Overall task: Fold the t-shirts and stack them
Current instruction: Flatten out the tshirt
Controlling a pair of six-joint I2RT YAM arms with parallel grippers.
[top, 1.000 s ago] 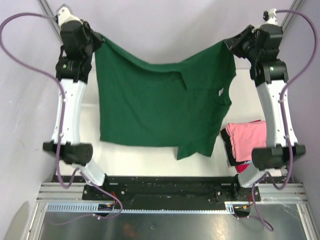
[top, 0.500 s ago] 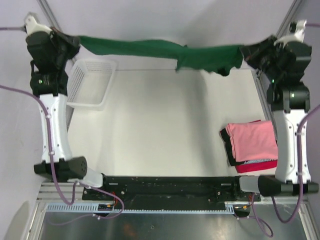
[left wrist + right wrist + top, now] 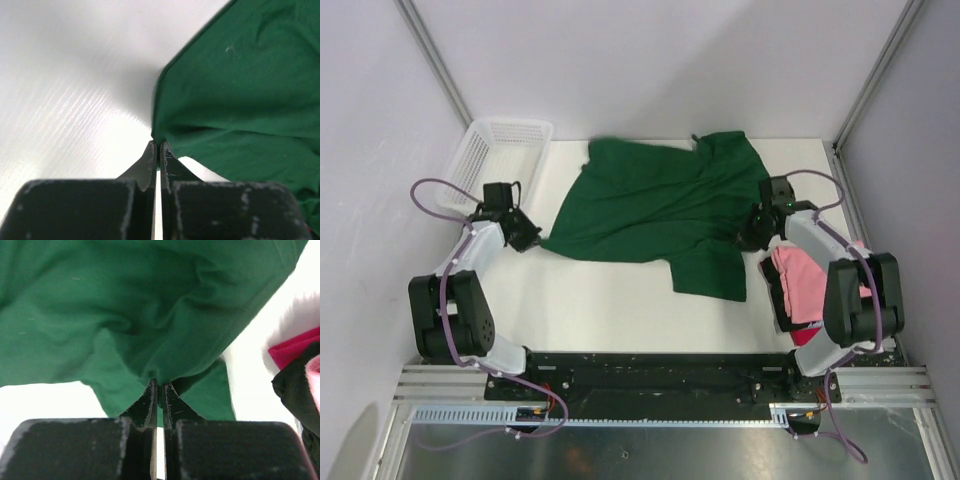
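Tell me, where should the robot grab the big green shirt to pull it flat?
By its two outermost ends, coming in low from the left and right sides. The green shirt lies rumpled on the table, with thin edges poking out sideways, easy to pinch. The left gripper and right gripper are each shut on one.

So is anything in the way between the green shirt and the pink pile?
No object sits between the green shirt and the pink pile. Only the robot's own right arm reaches across above the pile, its right gripper shut on the shirt's edge.
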